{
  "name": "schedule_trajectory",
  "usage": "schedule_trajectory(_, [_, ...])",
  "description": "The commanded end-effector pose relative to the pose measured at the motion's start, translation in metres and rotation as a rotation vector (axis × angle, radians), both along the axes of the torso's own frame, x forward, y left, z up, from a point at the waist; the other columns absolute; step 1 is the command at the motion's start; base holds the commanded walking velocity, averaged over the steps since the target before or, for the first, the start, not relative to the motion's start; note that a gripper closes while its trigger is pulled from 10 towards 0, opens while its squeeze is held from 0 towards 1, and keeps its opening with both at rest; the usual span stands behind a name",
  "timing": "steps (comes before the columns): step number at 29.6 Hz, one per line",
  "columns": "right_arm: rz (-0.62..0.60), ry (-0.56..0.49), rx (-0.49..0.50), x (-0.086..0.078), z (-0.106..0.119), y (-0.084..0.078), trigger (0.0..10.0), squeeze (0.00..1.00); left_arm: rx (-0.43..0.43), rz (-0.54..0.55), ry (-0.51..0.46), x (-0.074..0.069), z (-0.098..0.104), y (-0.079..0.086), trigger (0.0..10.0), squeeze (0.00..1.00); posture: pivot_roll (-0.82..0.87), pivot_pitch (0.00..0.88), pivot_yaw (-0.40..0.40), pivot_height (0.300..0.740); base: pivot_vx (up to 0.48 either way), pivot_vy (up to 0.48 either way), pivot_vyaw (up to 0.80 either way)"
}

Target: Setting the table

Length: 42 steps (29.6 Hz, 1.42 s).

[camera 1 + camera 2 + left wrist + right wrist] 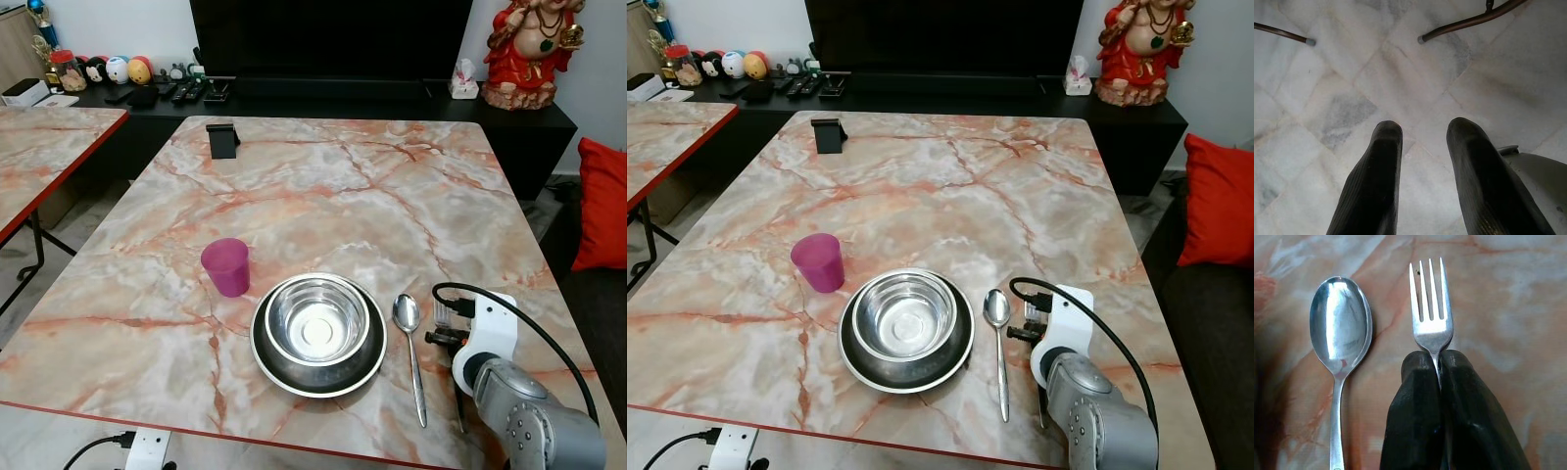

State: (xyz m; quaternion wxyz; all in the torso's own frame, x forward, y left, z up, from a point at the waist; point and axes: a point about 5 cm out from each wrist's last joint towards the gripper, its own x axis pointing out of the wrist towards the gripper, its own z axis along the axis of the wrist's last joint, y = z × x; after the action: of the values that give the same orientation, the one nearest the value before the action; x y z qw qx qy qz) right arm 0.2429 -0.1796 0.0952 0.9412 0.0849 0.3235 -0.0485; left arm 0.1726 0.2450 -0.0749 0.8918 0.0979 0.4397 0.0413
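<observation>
1. The right gripper (1439, 363) has its jaws clamped on the neck of a silver metal fork (1430, 308), tines pointing away toward twelve o'clock, low over the pink-veined marble surface (323, 186) — just beside the long steel spoon (409, 343), which lies at three o'clock of the shiny steel bowl (317, 320) nested on its dark round plate (367, 367).
2. The grip is narrow, right behind the tines; if the jaws let go while the fork sits above the surface, I'd expect it to tip or skid off line.
3. A sideways drift would knock the fork against the spoon and shove it crooked.
4. The translucent purple plastic cup (226, 265), at ten o'clock of the bowl, looks out of harm's way.
5. The left gripper (1422, 147) hangs over the pale tiled floor (1352, 73), jaws apart — idle.
</observation>
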Motion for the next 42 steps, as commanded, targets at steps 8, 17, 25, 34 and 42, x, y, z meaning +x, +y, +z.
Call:
schedule_trajectory(8, [0.009,0.019,-0.012,-0.002,-0.01,0.002,10.0,0.0,0.0,-0.004,0.012,-0.002,-0.001,-0.001,10.0,0.0,-0.01,0.04,0.027,0.74,0.0,0.0,0.0])
schedule_trajectory(17, [0.003,-0.013,-0.016,0.002,-0.008,0.0,10.0,0.0,0.001,-0.004,0.011,-0.001,-0.001,0.0,10.0,0.0,-0.01,0.038,0.027,0.74,0.0,0.0,0.0])
schedule_trajectory(25, [0.024,-0.028,-0.014,0.004,-0.006,0.004,10.0,0.0,0.002,0.0,0.015,-0.002,-0.001,0.001,10.0,0.0,-0.01,0.038,0.025,0.74,0.0,0.0,0.0])
schedule_trajectory(34, [0.028,-0.056,0.005,0.009,-0.003,0.007,10.0,0.0,0.005,0.001,0.02,-0.003,-0.001,0.003,10.0,0.0,0.0,0.039,0.025,0.74,0.0,0.0,0.0])
schedule_trajectory(42, [0.022,-0.051,0.015,0.009,-0.005,0.009,10.0,0.0,0.006,0.002,0.024,-0.004,-0.001,0.003,10.0,0.0,0.0,0.039,0.024,0.74,0.0,0.0,0.0])
